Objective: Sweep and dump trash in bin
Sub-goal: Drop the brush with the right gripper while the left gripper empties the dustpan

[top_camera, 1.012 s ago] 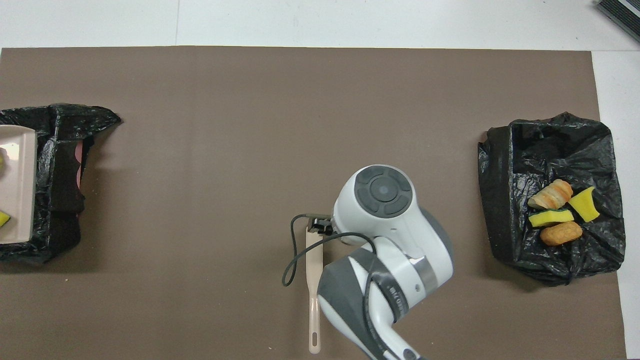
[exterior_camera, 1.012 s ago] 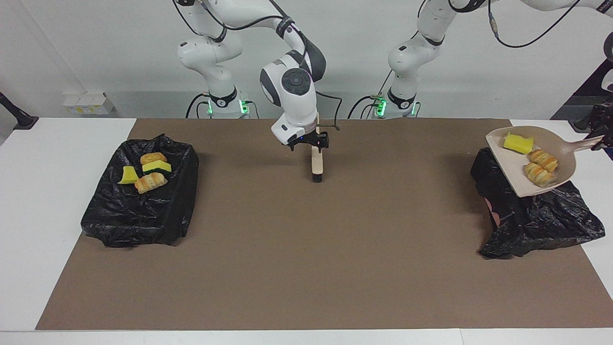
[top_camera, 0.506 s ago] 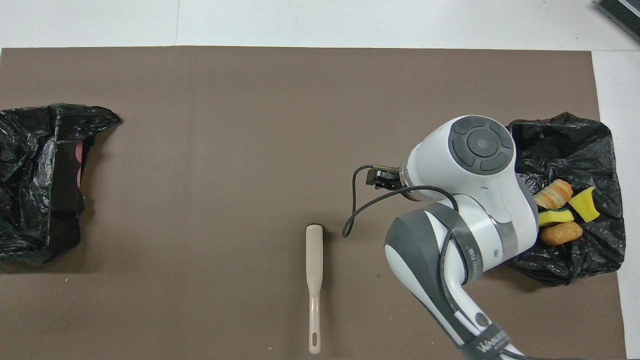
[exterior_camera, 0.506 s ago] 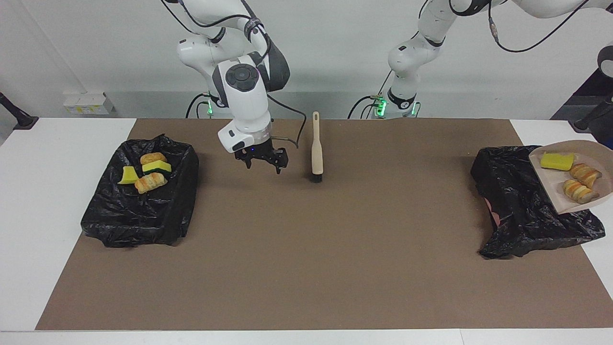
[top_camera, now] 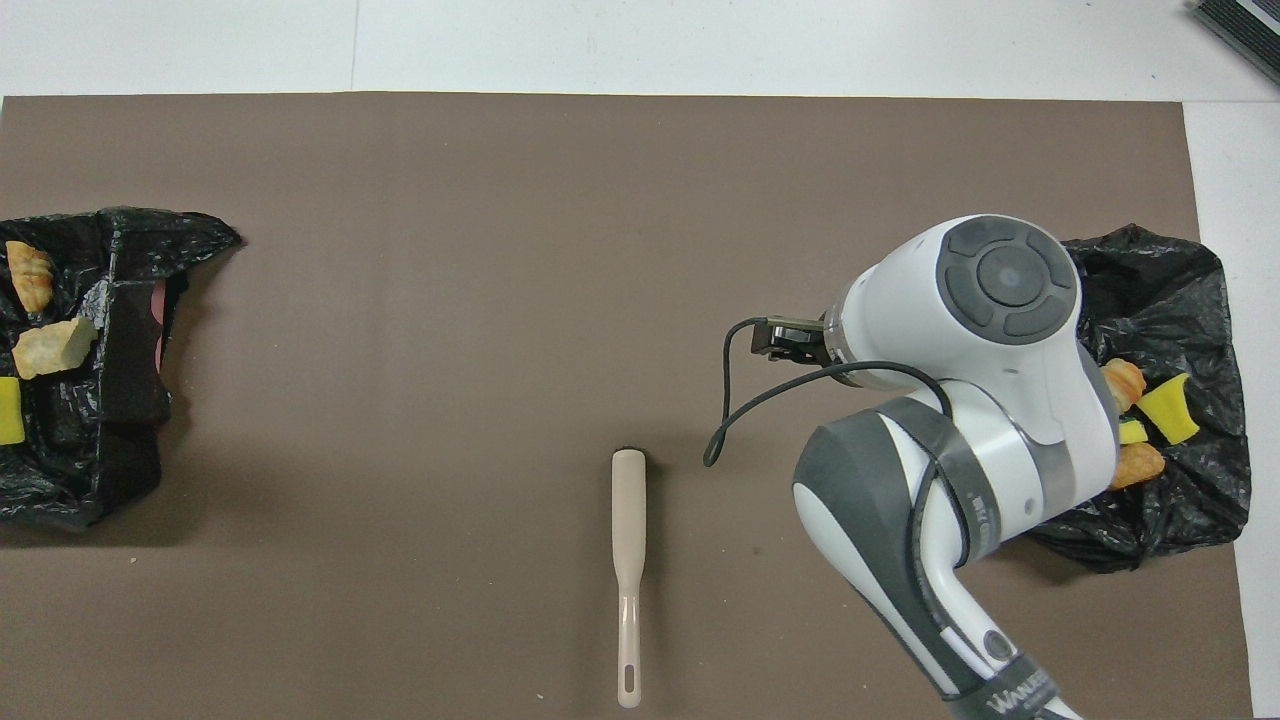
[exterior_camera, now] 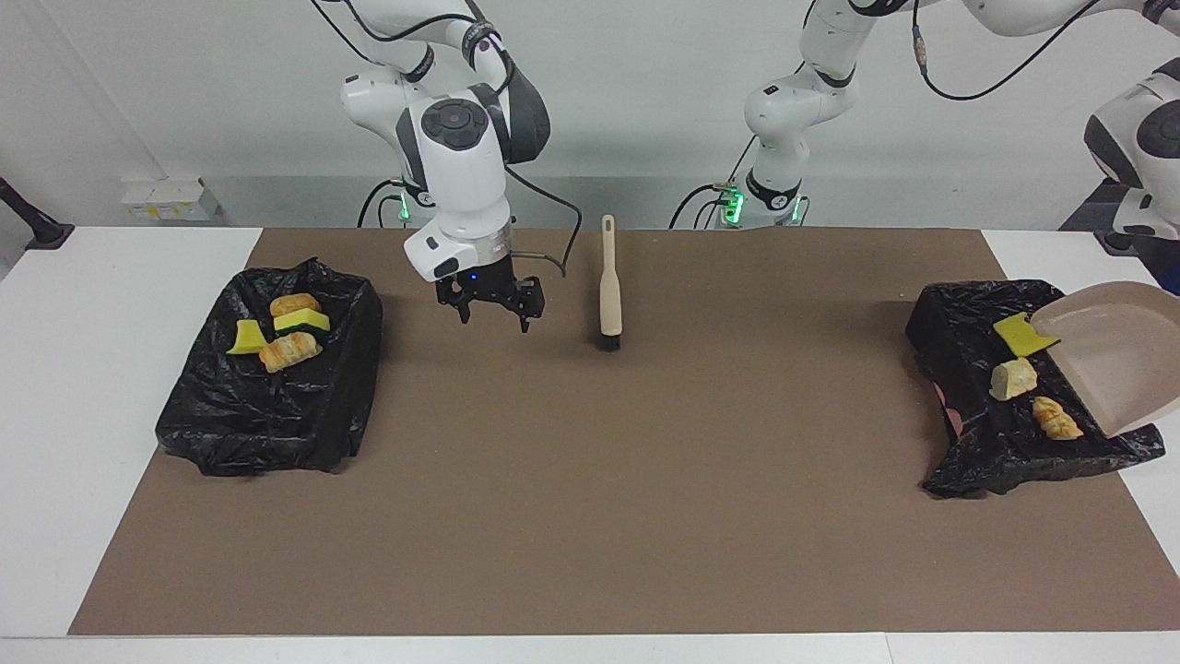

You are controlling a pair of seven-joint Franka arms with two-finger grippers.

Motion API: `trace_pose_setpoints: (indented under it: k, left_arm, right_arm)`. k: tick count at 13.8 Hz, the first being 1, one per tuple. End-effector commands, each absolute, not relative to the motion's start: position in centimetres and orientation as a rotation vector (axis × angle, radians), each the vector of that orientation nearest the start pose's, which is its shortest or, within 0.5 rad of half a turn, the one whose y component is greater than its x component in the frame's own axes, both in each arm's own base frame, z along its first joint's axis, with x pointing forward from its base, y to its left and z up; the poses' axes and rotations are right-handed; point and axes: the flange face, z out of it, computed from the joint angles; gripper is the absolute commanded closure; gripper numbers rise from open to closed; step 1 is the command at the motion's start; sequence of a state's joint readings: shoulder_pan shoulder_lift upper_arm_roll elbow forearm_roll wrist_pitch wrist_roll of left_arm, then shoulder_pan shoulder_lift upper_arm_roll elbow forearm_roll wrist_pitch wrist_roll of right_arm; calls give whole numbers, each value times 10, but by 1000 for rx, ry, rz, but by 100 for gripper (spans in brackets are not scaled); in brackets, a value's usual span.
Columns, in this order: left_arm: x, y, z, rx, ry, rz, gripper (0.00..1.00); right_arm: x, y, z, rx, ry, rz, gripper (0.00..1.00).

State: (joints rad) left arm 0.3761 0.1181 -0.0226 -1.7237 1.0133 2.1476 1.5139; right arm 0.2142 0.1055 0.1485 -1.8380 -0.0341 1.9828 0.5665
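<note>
Clock positions are as in the facing view, on the brown mat [exterior_camera: 645,480].

**Bins.** There are two, both w/ black liners. The first bin [exterior_camera: 267,387] sits at 9 o'clock, at the right arm's end. It holds 4 bits in a tight cluster at the end nearer the robots:
- brown roll [exterior_camera: 295,303] at 12
- yellow-green sponge [exterior_camera: 302,321] at the centre, touching the roll
- yellow wedge [exterior_camera: 246,338] at 9
- striped pastry [exterior_camera: 290,350] at 6

The second bin [exterior_camera: 977,369] sits at 3 o'clock, at the left arm's end. It holds 3 bits, spaced apart:
- flat yellow sponge [exterior_camera: 1017,333] at 12, right by the pan's lip
- pale lump [exterior_camera: 1012,379] mid
- orange-striped piece [exterior_camera: 1056,420] at 5

The beige dustpan [exterior_camera: 1120,355] hangs tilted over this bin w/ its mouth down toward the liner. Nothing is in it.

**Trash look.** The sponges are bright yellow, one w/ a green face. The pastries are tan w/ orange bands. The roll is smooth and brown, and the lump is off-white and rough.

**Axes.**
- The sponge and pastry in the first bin lie roughly 8-to-2.
- The orange-striped piece in the second bin runs approx 10-to-4.
- The brush [exterior_camera: 609,281] lies flat on the mat along 12-to-6, handle toward the robots and bristles at the 6 end.

**Claws.**
- The right gripper [exterior_camera: 493,309] has its fingers spread wide and holds nothing. It hangs over bare mat between the first bin and the brush.
- The left gripper is out of frame and closed. What it grips can't be seen, since the pan's handle runs off the frame edge.
</note>
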Motion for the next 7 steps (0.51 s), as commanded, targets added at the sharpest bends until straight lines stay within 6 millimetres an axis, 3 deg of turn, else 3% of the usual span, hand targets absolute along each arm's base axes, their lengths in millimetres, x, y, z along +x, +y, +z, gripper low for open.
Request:
trace_pose_setpoints:
  k: [1, 4, 7]
  left_arm:
    - [565, 245, 574, -1513, 1585, 769, 100]
    - [557, 227, 604, -1508, 1577, 788, 100]
    - [550, 215, 614, -1742, 1555, 648, 100]
  right_arm:
    - [564, 178, 502, -3138, 266, -127, 0]
    - [556, 138, 539, -3151, 192, -147, 0]
    - [540, 117, 577, -3146, 200, -174, 0]
